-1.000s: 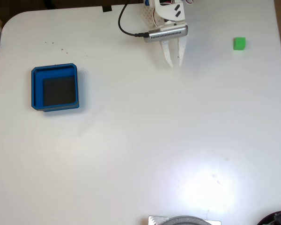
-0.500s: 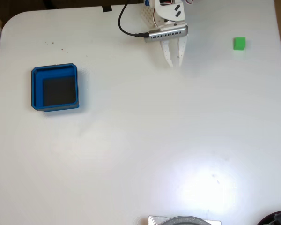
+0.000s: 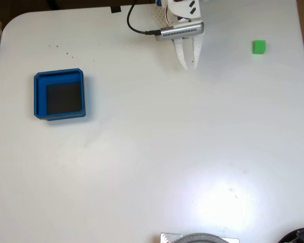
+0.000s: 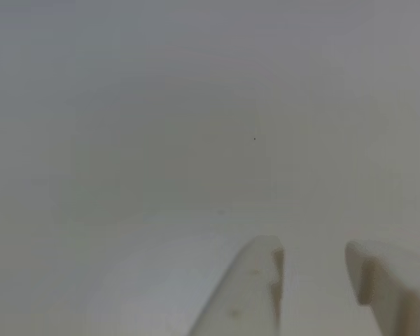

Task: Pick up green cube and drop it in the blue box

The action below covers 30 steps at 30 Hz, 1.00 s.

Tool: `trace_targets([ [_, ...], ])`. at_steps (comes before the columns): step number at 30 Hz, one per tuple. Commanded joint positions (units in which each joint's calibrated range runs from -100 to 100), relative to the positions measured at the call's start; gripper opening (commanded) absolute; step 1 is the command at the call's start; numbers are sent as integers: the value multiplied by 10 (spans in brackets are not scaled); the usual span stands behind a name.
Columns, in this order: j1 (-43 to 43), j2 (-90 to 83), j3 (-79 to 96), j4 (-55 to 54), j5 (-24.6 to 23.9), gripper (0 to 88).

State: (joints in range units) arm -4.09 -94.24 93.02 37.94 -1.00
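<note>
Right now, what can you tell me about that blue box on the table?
The blue box is a shallow square tray that looks like bright blue plastic, with raised walls, clipped corners and a dark, blackish floor. It sits flat on the white table near the left side of the fixed view, squared to the picture's edges. It looks empty, and nothing touches it but the table. The green cube lies far off to the right, and the pincer hangs between them, near the top edge.

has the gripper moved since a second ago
Yes, slightly. In the fixed view the gripper has edged toward the top of the picture, measured against the green cube, which lies where it did. Its jaws stand a little apart.
</note>
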Motion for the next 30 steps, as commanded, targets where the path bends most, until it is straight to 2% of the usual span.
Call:
trace_targets([
  [1, -2, 33, -64, -13, -1, 21],
  [30, 0, 282, -371, -13, -1, 21],
])
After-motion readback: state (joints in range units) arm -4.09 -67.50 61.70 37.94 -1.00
